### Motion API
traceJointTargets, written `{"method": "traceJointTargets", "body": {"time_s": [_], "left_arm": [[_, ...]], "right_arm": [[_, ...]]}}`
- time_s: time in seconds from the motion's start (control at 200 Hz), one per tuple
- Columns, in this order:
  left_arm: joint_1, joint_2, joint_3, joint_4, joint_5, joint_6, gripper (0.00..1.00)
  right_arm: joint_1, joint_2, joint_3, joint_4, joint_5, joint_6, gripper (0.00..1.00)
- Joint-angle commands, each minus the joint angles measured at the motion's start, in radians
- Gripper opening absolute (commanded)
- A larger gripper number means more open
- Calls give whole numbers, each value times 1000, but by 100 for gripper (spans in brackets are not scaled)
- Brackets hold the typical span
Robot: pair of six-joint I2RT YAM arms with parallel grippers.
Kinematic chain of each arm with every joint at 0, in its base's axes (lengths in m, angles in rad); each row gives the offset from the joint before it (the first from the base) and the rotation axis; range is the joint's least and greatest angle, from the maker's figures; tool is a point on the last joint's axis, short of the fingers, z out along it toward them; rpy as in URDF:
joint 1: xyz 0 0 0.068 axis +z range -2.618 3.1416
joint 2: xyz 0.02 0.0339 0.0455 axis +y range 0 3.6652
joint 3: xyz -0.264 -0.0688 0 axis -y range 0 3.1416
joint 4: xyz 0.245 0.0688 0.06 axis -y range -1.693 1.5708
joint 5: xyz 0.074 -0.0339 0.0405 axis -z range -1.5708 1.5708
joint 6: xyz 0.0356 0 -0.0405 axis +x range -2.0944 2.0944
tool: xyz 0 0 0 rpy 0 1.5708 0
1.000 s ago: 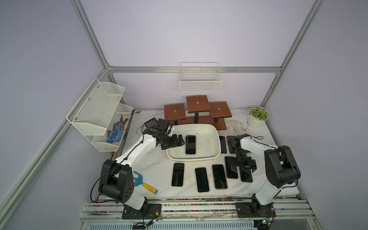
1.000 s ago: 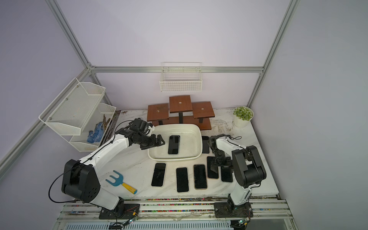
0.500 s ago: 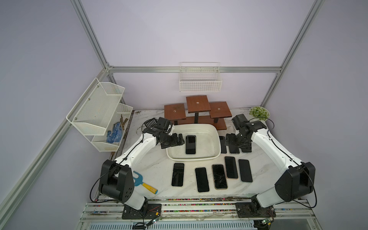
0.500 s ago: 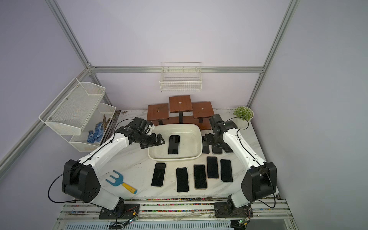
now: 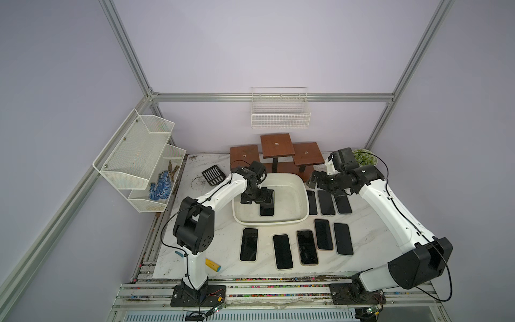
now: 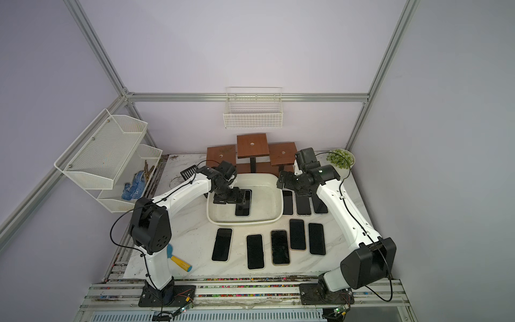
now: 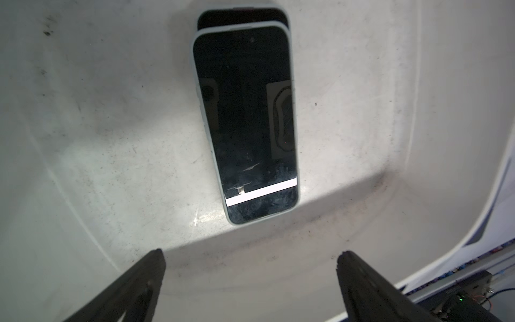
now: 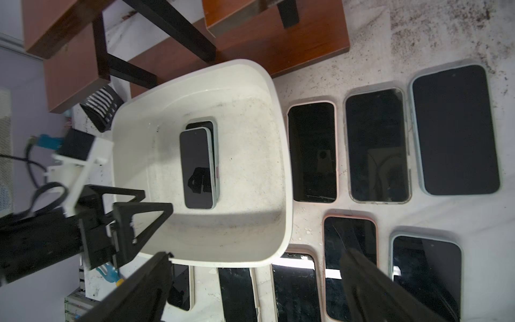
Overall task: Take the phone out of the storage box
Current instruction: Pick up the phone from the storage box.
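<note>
The storage box (image 7: 83, 145) is looking like matt white plastic, scuffed and speckled. The phone (image 7: 245, 117) is showing a glossy, smudged black glass face in a pale, possibly rubbery case. The table (image 8: 446, 36) is looking smooth, marble-patterned and gritty.

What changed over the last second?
The right hand left the front row of phones, swung back and rose beside the far right corner of the storage box, open. The left hand edged from the left rim toward the phone inside, open. All phones lie where they were.

Left hand (image 7: 250, 253) now above phone (image 7: 245, 125) (inside storage box (image 7: 97, 133))
</note>
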Motion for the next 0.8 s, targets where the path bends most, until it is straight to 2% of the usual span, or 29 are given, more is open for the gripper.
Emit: {"method": "traceJointTargets", "body": {"time_s": [0.0,0.795], "left_arm": [[-12,27,71,-44,-44,0,100],[-37,344,373,-136,-85,29,99]], "right_arm": [[6,-47,-38,104,-53,-17,100],[5,-35,-89,112,-95,-114,100]]}}
